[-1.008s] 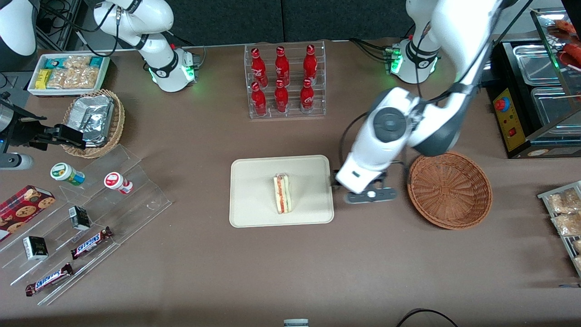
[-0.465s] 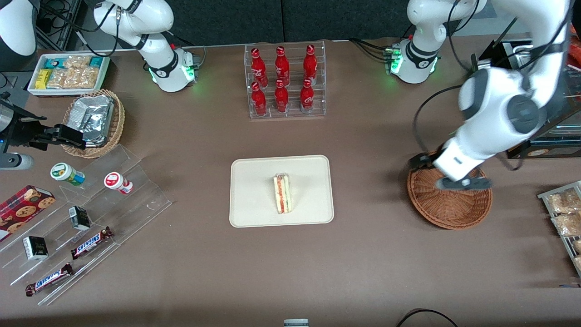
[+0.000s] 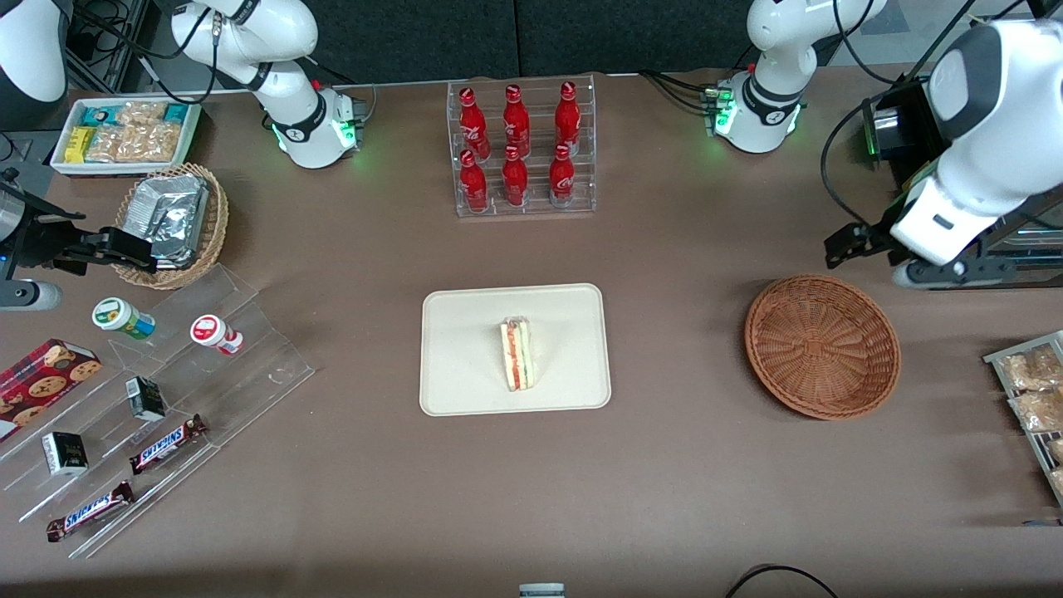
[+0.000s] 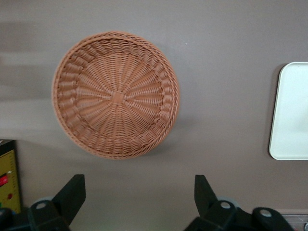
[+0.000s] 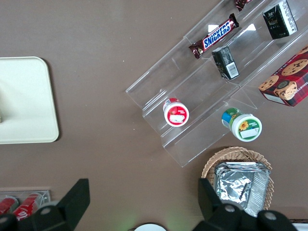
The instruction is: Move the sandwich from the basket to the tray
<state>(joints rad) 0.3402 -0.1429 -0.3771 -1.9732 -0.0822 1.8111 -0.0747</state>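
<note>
Looking done: sandwich [image 3: 516,355] sits on tray [image 3: 465,332], basket [image 3: 822,347] empty, gripper [image 4: 139,195] spread w/ nothing held, hovering above the table near basket.

a robot lab dressed up as a snack shop was shown: two white arms were bolted to a brown desk [image 3: 349,498], on which cola bottles [image 3: 516,145] in a clear rack, chocolate bars [image 3: 166,443] on acrylic steps, a bin of snack packets [image 3: 124,133] and a food warmer [image 3: 980,166] were laid out.
</note>
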